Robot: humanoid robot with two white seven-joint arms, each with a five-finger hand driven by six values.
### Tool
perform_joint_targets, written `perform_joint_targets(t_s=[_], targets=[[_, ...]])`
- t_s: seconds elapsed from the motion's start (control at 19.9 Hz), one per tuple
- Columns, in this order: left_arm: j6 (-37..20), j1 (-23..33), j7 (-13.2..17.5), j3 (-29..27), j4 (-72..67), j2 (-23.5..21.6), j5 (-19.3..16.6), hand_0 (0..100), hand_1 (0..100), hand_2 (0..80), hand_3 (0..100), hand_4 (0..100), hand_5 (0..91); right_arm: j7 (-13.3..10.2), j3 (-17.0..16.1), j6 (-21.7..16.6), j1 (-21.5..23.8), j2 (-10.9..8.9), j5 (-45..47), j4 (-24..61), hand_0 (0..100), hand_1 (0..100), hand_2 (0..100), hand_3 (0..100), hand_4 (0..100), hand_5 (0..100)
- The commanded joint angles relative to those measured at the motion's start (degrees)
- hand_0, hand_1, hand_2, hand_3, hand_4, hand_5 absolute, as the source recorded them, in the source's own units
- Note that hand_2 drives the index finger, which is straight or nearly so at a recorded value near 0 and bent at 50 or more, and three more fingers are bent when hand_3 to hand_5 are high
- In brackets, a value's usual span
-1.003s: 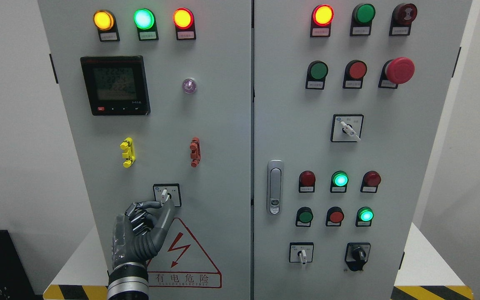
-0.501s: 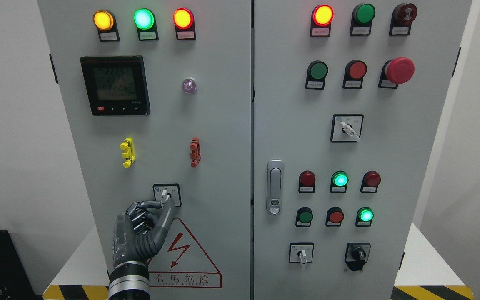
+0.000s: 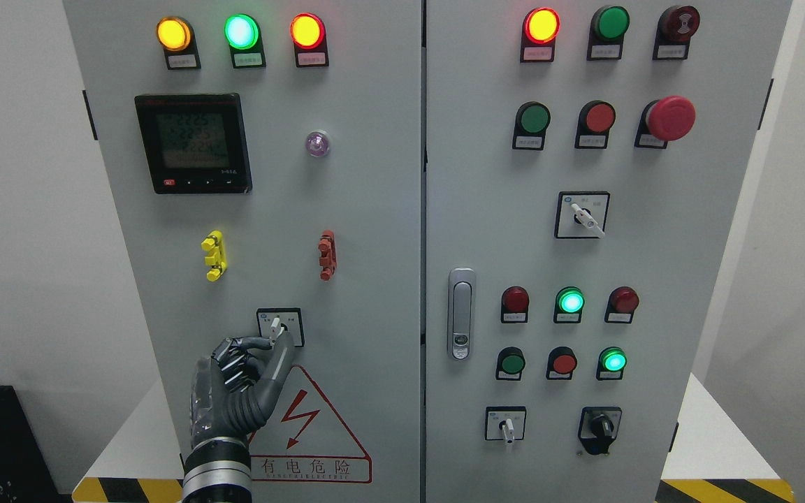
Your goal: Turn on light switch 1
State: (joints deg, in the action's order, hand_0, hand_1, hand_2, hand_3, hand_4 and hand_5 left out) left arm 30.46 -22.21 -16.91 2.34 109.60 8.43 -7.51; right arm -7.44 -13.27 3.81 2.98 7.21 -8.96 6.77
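The left hand [image 3: 235, 391] pinches the white lever of the switch [image 3: 278, 327] between thumb and forefinger, other fingers curled. The switch sits on the cabinet's [image 3: 367, 209] left door, with the red warning triangle [image 3: 312, 433] at five o'clock from it.

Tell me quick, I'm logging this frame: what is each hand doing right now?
Left hand: fingers curled, thumb and index fingertip pinching the white lever of the rotary switch on the left cabinet door.
Right hand: not in view.
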Motion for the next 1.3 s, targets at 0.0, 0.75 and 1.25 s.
perform_joint_targets(t_s=[0.0, 0.75, 1.25], targets=[[0.21, -0.38, 0.03, 0.12, -0.09, 0.10, -0.05, 22, 67, 54.8, 93, 92, 87.1, -0.04, 0.00, -0.03, -0.08, 0.00, 0.00, 0.00, 31, 0, 0, 0, 0, 0], [0.30, -0.38, 0.03, 0.12, -0.09, 0.01, -0.05, 22, 65, 55.9, 94, 92, 87.2, -0.04, 0.00, -0.03, 0.01, 0.00, 0.00, 0.00, 31, 0, 0, 0, 0, 0], [0.65, -0.73, 0.03, 0.12, -0.09, 0.10, -0.05, 25, 63, 56.5, 95, 92, 87.2, -0.04, 0.00, -0.03, 0.01, 0.00, 0.00, 0.00, 31, 0, 0, 0, 0, 0]])
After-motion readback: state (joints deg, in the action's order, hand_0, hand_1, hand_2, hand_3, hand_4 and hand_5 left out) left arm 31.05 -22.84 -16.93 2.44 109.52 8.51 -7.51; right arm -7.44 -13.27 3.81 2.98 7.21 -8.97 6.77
